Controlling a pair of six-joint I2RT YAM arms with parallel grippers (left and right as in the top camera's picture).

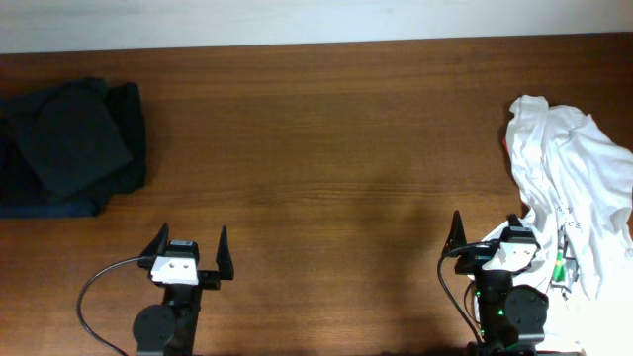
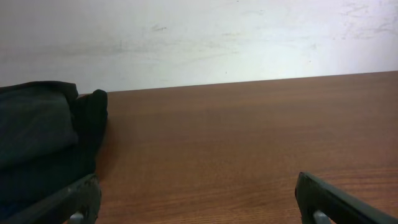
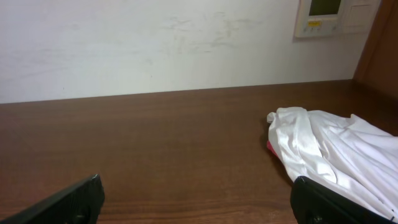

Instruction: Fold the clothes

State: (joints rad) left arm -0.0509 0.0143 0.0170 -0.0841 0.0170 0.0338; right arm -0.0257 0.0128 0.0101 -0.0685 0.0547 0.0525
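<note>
The white T-shirt (image 1: 572, 188) lies crumpled at the right edge of the wooden table, with a bit of green print showing near its lower edge. It also shows in the right wrist view (image 3: 336, 152). My right gripper (image 1: 487, 237) is open and empty at the front of the table, its right finger well above the shirt's lower left edge. In the right wrist view the right gripper (image 3: 196, 202) has bare wood between its fingers. My left gripper (image 1: 188, 247) is open and empty at the front left, over bare wood in the left wrist view (image 2: 199, 202).
A pile of dark clothing (image 1: 67, 146) lies at the far left of the table, also in the left wrist view (image 2: 43, 143). A white wall runs behind the table's far edge, with a wall panel (image 3: 326, 15) at the upper right. A red scrap (image 3: 271, 148) peeks from under the shirt.
</note>
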